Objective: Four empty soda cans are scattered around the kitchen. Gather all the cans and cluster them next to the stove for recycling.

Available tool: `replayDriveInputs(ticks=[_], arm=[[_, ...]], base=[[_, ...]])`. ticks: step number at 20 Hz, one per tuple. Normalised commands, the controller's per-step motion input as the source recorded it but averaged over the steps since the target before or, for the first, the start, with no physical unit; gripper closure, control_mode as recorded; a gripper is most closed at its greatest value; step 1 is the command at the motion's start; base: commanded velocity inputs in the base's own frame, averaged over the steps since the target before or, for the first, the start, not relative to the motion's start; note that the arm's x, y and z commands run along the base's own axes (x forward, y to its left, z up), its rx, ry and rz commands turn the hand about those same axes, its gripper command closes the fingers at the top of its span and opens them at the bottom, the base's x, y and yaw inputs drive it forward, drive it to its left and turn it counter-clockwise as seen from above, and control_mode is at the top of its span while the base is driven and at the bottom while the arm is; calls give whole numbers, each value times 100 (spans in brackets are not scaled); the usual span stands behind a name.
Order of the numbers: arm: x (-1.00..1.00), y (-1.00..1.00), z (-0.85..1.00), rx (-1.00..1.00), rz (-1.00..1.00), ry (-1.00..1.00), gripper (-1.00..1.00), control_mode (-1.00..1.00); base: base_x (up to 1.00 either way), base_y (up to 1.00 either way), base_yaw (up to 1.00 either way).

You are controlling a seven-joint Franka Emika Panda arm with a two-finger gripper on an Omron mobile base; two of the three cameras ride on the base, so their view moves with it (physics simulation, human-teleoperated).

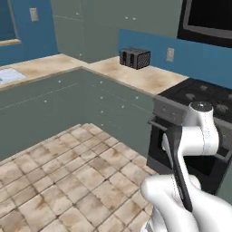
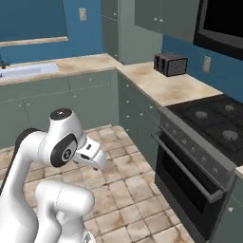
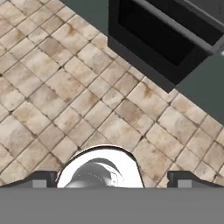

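1. Stove point(image 2: 209, 124) ahead to the right, black burners on top, a row of knobs on the steel front and a dark oven door point(image 3: 162, 37) below. It sits at the end of the beige marble tabletop point(image 1: 145, 77) that wraps the corner.

2. Tool point(image 3: 112, 181) hangs over the brown tiled floor point(image 1: 68, 172), camera looking down at tiles just in front of the oven. Its two dark fingertips point(image 3: 186, 179) stand far apart at the bottom of the hand view: released, with nothing between them.

3. Arm is folded up tight over the base in both base views, so by my read it is in a carry-nothing pose and not reaching for anything.

4. Cans? Not one red or purple cylinder to be picked out on the tabletop beside the stove, by the toaster point(image 1: 135, 58), or near the sink point(image 2: 23, 71) in the far corner. Where they are, I cannot tell from these pictures.

5. Progress, as a judgement: no cluster has formed next to the stove, so the gathering looks barely begun, if begun at all. All four cans seem left to find, fetch and set down.

6. Writing: none readable. Toaster, wall outlets point(image 1: 170, 54) and the microwave point(image 2: 223, 21) above the stove carry no legible brand or label.
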Motion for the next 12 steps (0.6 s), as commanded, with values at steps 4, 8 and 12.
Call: replayDriveInputs(ticks=[4, 8, 12], arm=[[0, 0, 0, 0, 0, 0, -100, 100], [0, 0, 0, 0, 0, 0, -100, 100], [0, 0, 0, 0, 0, 0, -100, 100]], base=[[-9, 41, 72], [0, 52, 48], [16, 61, 19]])
